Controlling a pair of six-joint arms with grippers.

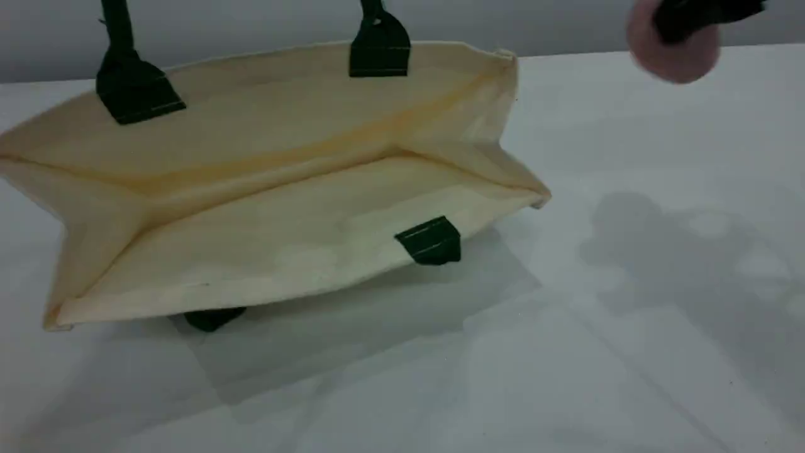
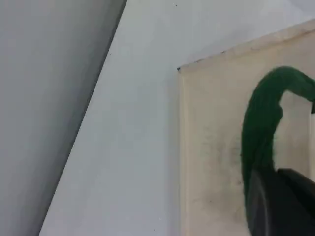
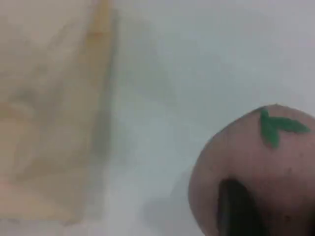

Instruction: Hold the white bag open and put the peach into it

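Item one: the white bag (image 1: 270,207), a large cream-white flat fabric tote with gusseted sides, lies on the pale grey worktop (image 1: 629,314) with its mouth gaping toward the scene camera, the upper panel raised and the lower panel flat; it fills the scene view from nine o'clock to the centre. Item two: dark green rope handles, the upper one (image 2: 261,123) drawn taut out of the frame at twelve o'clock from its two green tabs (image 1: 380,53), the lower panel's tabs (image 1: 431,241) lying slack at six o'clock of the bag. Item three: left pincer (image 2: 280,201), clenched on the upper handle, by which the mouth is held open. Item four: the peach (image 1: 676,53), a small round dusty-pink toy fruit with a tiny green leaf (image 3: 275,128), sits in the air at one o'clock of the scene, well apart from the bag and clear of the worktop. Item five: right pincer (image 1: 698,19), grasping the peach from above, one dark fingertip (image 3: 236,209) pressed against the fruit in the wrist view. Status, as judged: opening of the bag is done and the peach is picked up; still outstanding are carrying the fruit across toward nine o'clock, over the open mouth, and releasing it inside.
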